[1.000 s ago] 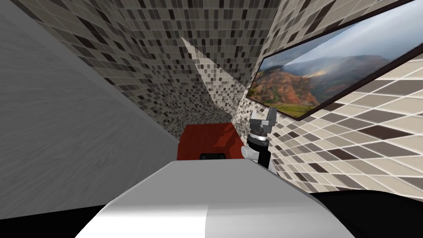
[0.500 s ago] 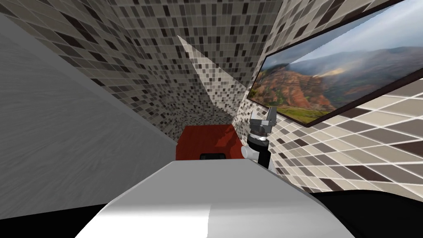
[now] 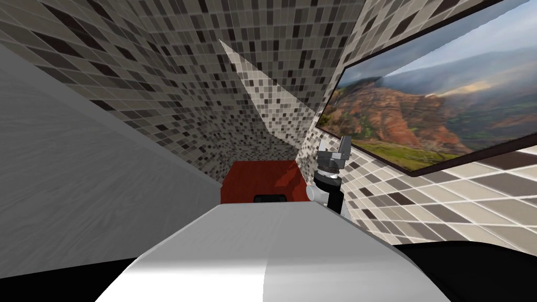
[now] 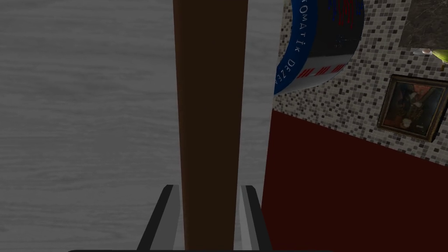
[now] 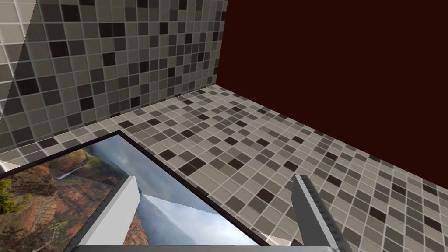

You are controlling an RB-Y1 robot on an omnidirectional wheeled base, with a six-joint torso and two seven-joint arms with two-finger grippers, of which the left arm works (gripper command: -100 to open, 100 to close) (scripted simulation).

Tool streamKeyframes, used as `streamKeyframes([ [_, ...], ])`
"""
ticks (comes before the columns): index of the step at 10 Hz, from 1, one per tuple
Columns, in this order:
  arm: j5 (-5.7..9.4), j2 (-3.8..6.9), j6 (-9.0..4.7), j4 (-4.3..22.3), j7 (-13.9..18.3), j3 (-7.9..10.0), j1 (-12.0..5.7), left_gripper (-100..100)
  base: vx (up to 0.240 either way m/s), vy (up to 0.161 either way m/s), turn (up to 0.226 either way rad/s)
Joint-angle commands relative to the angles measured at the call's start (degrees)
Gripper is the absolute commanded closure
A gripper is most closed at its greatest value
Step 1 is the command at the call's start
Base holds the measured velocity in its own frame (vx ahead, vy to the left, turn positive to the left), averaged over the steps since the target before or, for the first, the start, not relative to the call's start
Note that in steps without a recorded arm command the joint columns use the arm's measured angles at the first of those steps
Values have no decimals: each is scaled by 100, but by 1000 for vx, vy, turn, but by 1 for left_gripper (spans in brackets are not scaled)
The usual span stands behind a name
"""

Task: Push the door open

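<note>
Both fingers of your left gripper [image 4: 209,188] pinch the dark brown bar [image 4: 210,87] mid-frame, beside the grey door [image 4: 87,109]. Push square and slow; right gripper [image 3: 334,147] spread, empty

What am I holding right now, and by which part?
The left end effector clamps a dark brown bar across its two sides, in front of the grey door. The right end effector is open and empty.
</note>
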Motion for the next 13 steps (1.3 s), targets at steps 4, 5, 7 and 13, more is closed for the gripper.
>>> streamKeyframes([
  [4, 184, 6, 208, 27, -102, 199, -103, 100, 165, -94, 33],
  [5, 239, 1, 264, 48, -128, 256, -122, 100, 167, -71, 30],
  [7, 347, -10, 376, 90, -180, 370, -158, 100, 175, -114, 23],
  [13, 603, -36, 638, 188, -302, 638, -245, 100, 181, -93, 23],
])
